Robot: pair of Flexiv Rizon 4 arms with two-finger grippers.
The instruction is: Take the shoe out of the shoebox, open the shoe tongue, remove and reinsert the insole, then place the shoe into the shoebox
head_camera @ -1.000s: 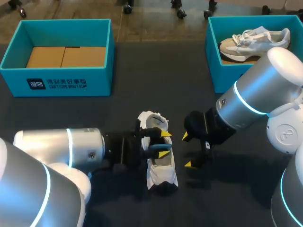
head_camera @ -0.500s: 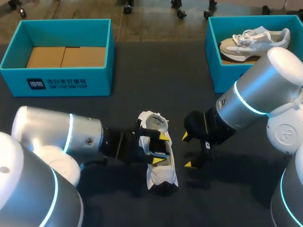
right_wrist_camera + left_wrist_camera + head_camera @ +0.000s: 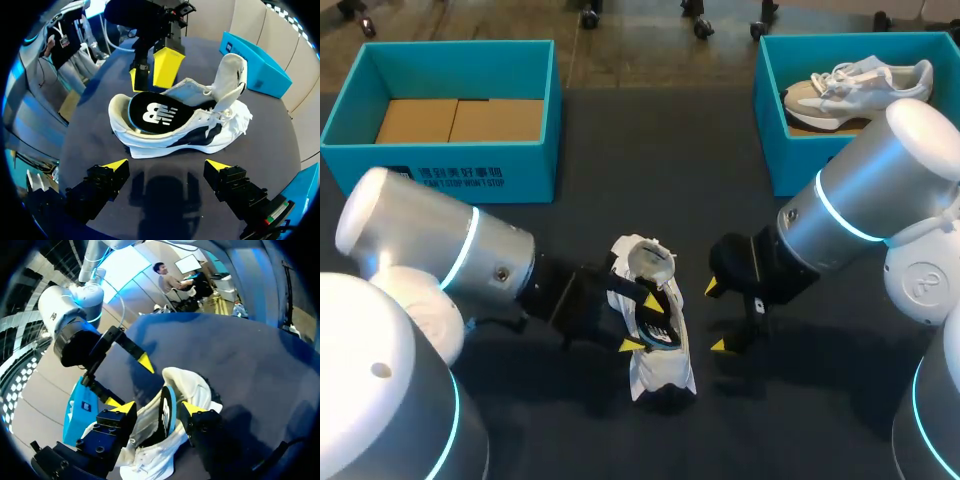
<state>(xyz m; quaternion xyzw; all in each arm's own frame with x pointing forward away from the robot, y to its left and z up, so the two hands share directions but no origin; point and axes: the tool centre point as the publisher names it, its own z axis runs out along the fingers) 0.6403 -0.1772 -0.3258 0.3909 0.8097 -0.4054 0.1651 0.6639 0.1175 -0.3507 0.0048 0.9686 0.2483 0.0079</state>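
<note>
left gripper point(image 3: 640, 322): low over the table from the left, fingers spread wide across the shoe's opening. the insole stands between them, but no pinch from both sides shows, so it reads as open around it, not clamped.
insole point(image 3: 152, 114): dark with a blue edge, heel end tipped up on its edge out of the shoe, front end down inside. half in, half out. whether it is coming out or going back cannot be told from here.
shoe point(image 3: 660, 365): white, on the dark table point(image 3: 620, 150) between the two grippers, out of both boxes, heel toward the robot, toe away.
tongue point(image 3: 231, 75): pulled up and forward, and that is what leaves the mouth of the shoe clear for the insole.
right gripper point(image 3: 716, 318): just beside the shoe on its right, fingers wide, holding nothing, not touching. probably parked there to brace the shoe if it slides.
step: insole work, by the look of it; boxing the shoe is not yet done.
left shoebox point(image 3: 450, 170): teal, far left, only cardboard on its floor. it looks like the likely home for the shoe.
right shoebox point(image 3: 770, 130): teal, far right, holding a second shoe point(image 3: 855, 90), pale and laced.
risk: a thin insole standing on edge could flop or snag at the heel collar.
</note>
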